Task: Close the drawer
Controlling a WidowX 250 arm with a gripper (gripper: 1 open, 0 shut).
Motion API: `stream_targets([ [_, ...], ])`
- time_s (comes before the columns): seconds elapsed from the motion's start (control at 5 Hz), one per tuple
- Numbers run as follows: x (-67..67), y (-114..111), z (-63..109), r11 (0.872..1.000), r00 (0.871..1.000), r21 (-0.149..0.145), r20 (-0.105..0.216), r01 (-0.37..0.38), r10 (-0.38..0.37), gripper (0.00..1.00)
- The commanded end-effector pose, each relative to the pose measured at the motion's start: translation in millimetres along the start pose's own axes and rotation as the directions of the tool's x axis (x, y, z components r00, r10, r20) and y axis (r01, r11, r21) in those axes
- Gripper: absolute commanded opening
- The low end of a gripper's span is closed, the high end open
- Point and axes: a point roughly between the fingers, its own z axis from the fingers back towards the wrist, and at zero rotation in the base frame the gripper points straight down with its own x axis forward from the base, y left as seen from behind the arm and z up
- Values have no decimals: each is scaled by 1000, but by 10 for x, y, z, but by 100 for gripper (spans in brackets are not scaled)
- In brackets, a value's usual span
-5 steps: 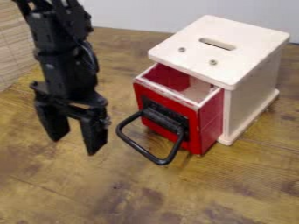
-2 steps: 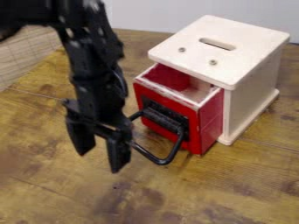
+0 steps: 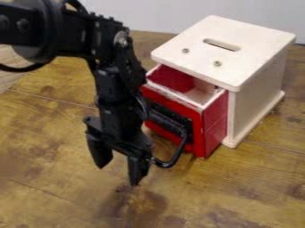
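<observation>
Where a cream-white cabinet stands at the upper right of a wooden table, a red drawer juts out from its front, pulled partly open toward the lower left. The drawer has a red front panel and a large black loop handle, which sticks out low in front. One black robot arm comes in from the upper left and hangs before the drawer, covering the left part of the front panel and much of the handle. Its gripper points down, with the two fingers spread well apart and nothing seen between them; the right-hand finger in the view is near the handle's lower end, and whether they touch cannot be told. The open top of the drawer shows red inner walls and a pale rim; no object can be made out in the visible part. The cabinet top has one slot and two small round metal fittings. In all there is one cabinet, one drawer, one handle and one arm.
</observation>
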Motion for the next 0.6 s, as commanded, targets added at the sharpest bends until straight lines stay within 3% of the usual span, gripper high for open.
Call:
stream_targets([
  [0.0, 45, -23, 125, 1000, 999, 7, 54, -7, 7, 100],
  [0.4, 203, 58, 206, 997, 995, -1, 62, -76, 76, 100],
])
